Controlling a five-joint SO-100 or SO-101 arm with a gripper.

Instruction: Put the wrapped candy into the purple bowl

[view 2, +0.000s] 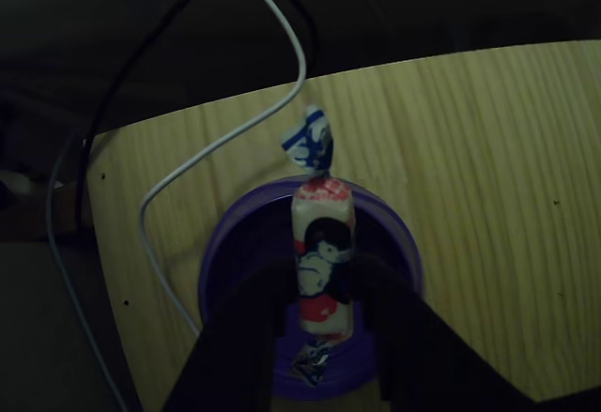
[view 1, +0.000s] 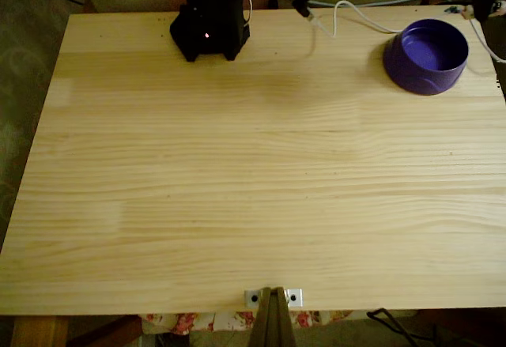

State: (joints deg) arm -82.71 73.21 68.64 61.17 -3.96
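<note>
In the other view, the wrapped candy (view 2: pixel 322 224) stands upright between my gripper's (view 2: pixel 324 281) two dark fingers, which are shut on its lower half. It is white with red and dark blue marks, and its blue-striped twisted end points up. Directly below and behind it lies the purple bowl (view 2: pixel 214 271), so the candy hangs over the bowl's opening. In the fixed view the purple bowl (view 1: pixel 427 54) sits at the table's far right corner, and nothing shows inside it.
The arm's black base (view 1: pixel 209 19) stands at the far edge, left of centre. White cables (view 1: pixel 356 11) run along the back near the bowl, and one cable (view 2: pixel 282 83) curls past its rim. A metal bracket (view 1: pixel 273 296) is fixed at the front edge.
</note>
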